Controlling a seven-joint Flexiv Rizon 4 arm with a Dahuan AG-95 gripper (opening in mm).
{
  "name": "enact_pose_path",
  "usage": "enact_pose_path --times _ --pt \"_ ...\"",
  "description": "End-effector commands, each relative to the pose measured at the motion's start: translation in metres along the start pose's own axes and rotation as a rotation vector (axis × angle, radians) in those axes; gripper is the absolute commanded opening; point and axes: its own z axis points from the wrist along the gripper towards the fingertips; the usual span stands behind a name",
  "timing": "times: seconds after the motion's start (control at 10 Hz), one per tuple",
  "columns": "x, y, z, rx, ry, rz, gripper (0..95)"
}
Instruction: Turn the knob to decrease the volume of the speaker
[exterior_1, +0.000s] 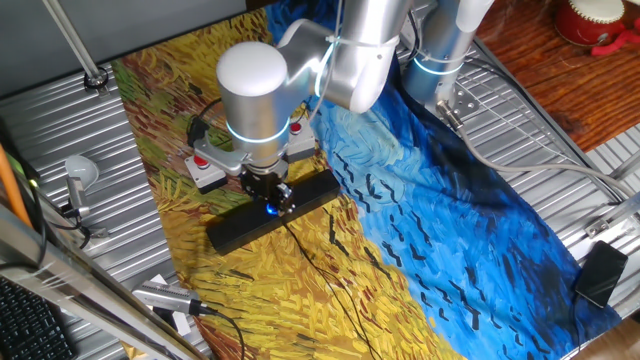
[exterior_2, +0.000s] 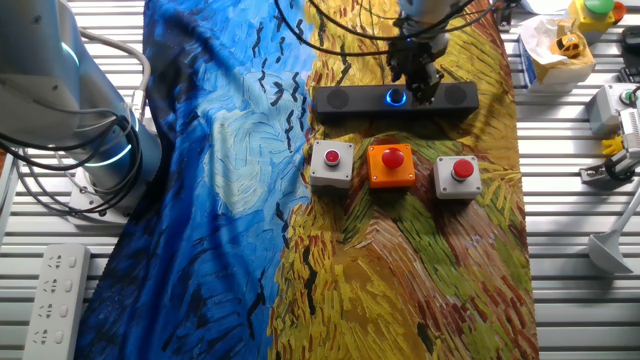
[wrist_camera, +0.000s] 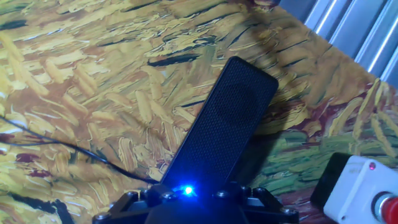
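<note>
1. The speaker (exterior_2: 395, 99) lies flat on the painted cloth (exterior_2: 400, 270) covering the table (exterior_2: 570, 250), just behind a row of three button boxes.
2. The knob (exterior_2: 396, 97) sits at the middle of the speaker's front face, ringed in blue light.
3. The end effector (exterior_2: 420, 82) hangs over the speaker's middle, right at the knob, with its fingers close around it; whether they actually clamp the knob cannot be told.
4. In the hand view, the blue glow (wrist_camera: 187, 190) shows between the two fingers (wrist_camera: 134, 202), with the speaker's mesh face stretching away.
5. The orange box (exterior_2: 391, 165) stands between two grey boxes (exterior_2: 332, 164), all near the speaker but apart from it.
6. A thin black cable (wrist_camera: 74, 149) trails across the cloth toward the speaker.
</note>
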Motion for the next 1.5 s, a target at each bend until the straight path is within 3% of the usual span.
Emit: enact_pose_path --times 0.1,1.2,1.3,1.5 --pt "0.0019 0.0025 0.0011 0.002 -0.002 0.003 57.0" --pt "0.0048 0.0052 0.0038 -0.009 0.000 0.168 57.0" --pt "0.0048 0.0051 0.0044 -0.010 0.000 0.181 38.0" --pt "0.0047 0.0051 0.0059 -0.014 -0.003 0.201 38.0"
